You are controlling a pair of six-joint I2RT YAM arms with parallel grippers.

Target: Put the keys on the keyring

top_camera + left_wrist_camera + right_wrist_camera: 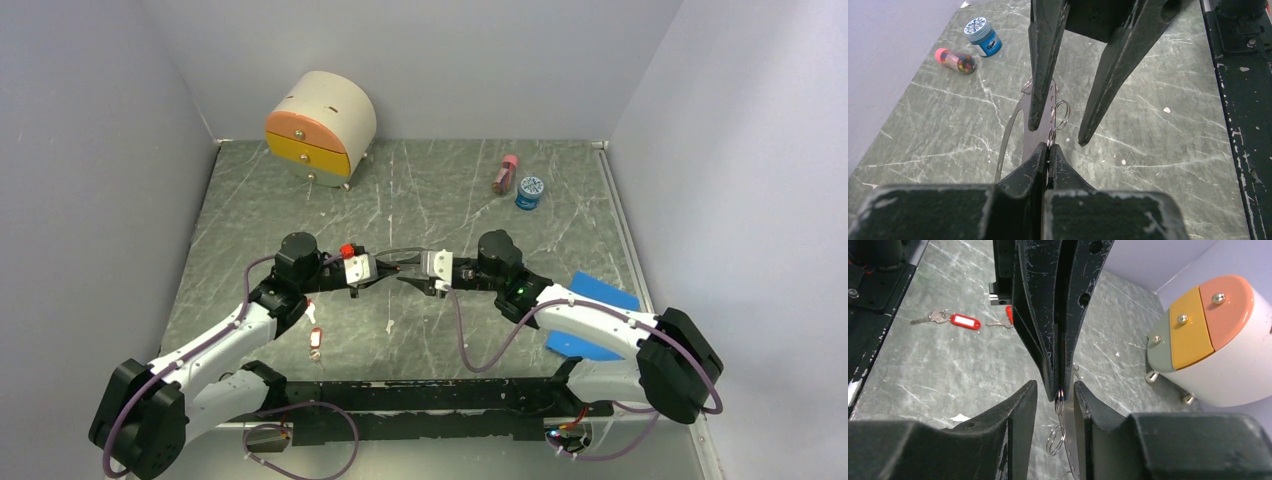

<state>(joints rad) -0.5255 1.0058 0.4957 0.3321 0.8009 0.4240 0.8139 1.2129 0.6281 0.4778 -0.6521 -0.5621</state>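
Note:
The keyring (400, 250) is a thin metal hoop hanging between my two grippers above the table. My left gripper (1049, 149) is shut on a small split ring fastened to the keyring (1032, 140). My right gripper (1055, 385) faces it with its jaws open, straddling the left fingertips and the keyring (1070, 440). The hoop lies against one right finger; the other stands apart. One of the keys (955, 320), red-tagged (315, 340), lies on the table near the left arm. Another key's red tag (347, 250) shows beside the left gripper, partly hidden.
A rounded drawer cabinet (320, 125) stands at the back left. A pink bottle (505, 175) and a blue-lidded jar (529, 190) sit at the back right. Blue sheets (605, 292) lie under the right arm. Walls enclose three sides.

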